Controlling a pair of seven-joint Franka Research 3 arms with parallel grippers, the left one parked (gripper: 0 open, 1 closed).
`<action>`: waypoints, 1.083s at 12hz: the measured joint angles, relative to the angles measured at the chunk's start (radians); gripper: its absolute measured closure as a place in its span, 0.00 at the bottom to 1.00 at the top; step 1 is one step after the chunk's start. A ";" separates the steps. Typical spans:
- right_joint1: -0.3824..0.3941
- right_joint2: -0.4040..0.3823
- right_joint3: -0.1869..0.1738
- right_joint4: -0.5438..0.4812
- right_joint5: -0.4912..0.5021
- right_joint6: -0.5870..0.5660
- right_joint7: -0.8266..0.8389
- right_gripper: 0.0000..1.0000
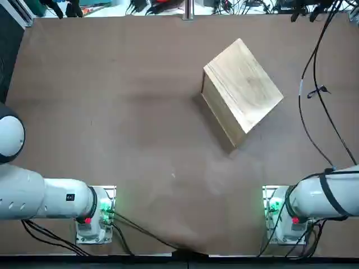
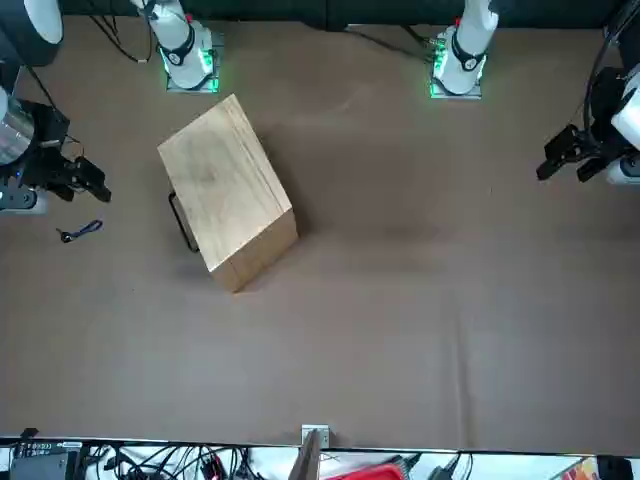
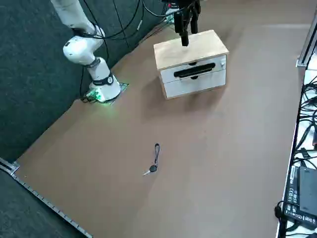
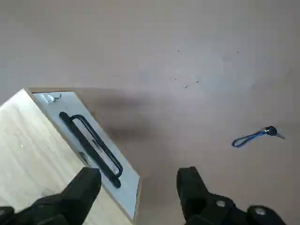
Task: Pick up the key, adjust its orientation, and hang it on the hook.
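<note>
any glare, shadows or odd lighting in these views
Top view: soft shadow beside the pale wooden box, green glow at the white arm base. Right side view: pale glare streak on the brown tabletop toward the far edge. Right wrist view: dim shadow beside the box, near the open black right hand.

I can make out no readable text, brand or number. The nearest thing to lettering that I see is white print on a black device, well apart from the wooden box and beyond the table edge on the side of the box away from my base. Its rows of small marks and symbols are too small for me to read.
</note>
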 joint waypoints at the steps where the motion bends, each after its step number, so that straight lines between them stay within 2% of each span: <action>1: 0.000 0.000 0.000 0.000 0.000 0.000 0.000 0.00; 13: 0.000 0.000 0.000 0.000 0.000 0.001 0.000 0.00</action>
